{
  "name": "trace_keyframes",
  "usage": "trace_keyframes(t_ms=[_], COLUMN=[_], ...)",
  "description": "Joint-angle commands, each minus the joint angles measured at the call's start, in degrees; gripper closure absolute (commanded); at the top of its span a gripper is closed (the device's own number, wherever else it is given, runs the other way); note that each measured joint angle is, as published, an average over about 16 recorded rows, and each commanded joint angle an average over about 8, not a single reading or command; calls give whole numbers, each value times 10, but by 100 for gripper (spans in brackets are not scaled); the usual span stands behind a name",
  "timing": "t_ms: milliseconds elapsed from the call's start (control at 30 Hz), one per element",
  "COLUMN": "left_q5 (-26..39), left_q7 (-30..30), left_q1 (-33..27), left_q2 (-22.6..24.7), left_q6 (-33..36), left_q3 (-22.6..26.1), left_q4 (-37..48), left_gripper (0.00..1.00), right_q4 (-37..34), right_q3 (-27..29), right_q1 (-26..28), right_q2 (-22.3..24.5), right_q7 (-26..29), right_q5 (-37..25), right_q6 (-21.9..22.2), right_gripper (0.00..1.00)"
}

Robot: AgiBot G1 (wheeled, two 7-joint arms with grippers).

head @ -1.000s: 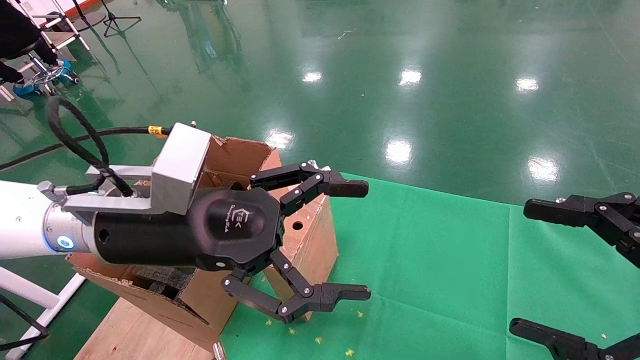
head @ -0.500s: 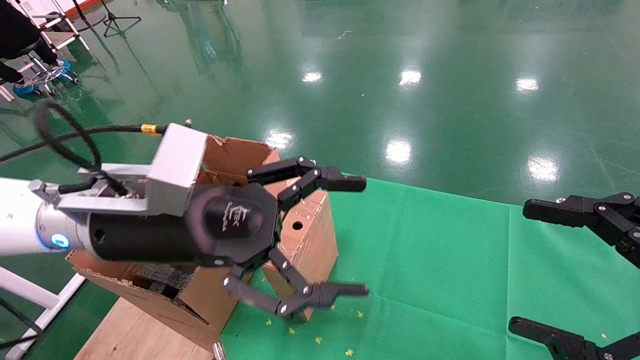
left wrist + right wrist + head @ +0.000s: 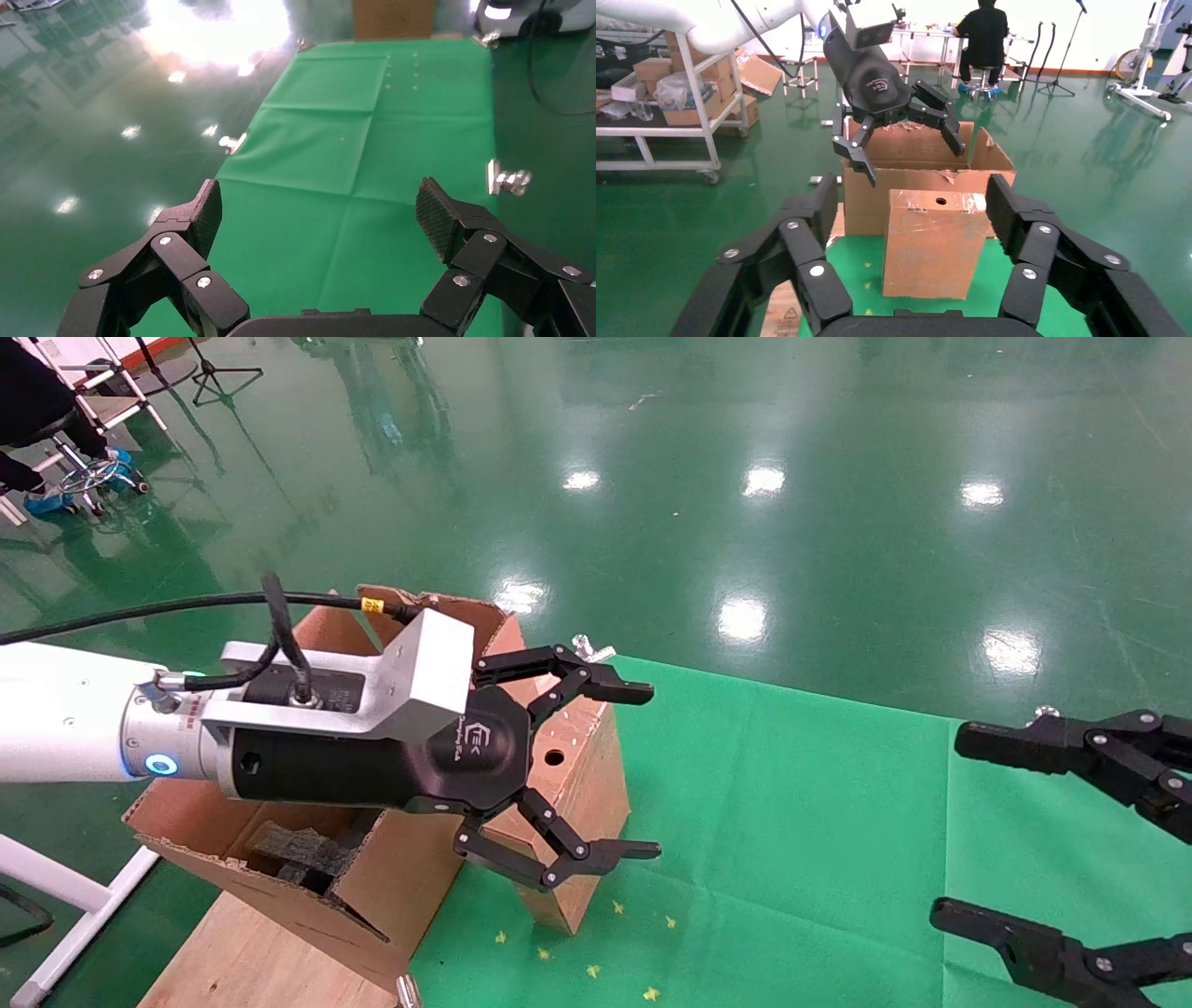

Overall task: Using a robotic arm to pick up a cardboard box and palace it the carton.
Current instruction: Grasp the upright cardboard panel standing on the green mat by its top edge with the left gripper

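Left gripper (image 3: 643, 770) above cardboard box (image 3: 573, 784), fingers spread (empty); right gripper (image 3: 959, 831) fingers spread.

head camera high, wrist cameras low, sharing green cloth (image 3: 792, 803)

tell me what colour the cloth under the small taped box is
Bright green; the cloth under the cardboard box shows best in the head view.

surface: green cloth (image 3: 819, 822) | on it: cardboard box (image 3: 577, 784), upright | beside: carton (image 3: 372, 887)
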Motion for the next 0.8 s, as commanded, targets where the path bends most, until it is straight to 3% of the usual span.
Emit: trace_keyframes(t_ms=[33,133,300,567,800], left_q5=[6,61,168,299,348], left_q7=[8,-40,-185,-454,-552], left_q1=[-1,-24,-95,-210,-252], left_q2=[-2,2,24,57,70], left_q6=[-2,-29,-50,25,75], left_q3=[0,17,60,131,164], left_q4=[2,0,-2,-3,-7], left_gripper=[0,0,0,0,0], right_q4=[0,0,0,0,0], right_q3=[0,0,0,-1,-1], right_q1=[0,0,0,0,0], right_q2=[0,0,0,0,0], right_q7=[0,0,0,0,0], right_q5=[0,0,0,0,0], right_q6=[0,0,0,0,0], right_gripper=[100,100,100,100,100])
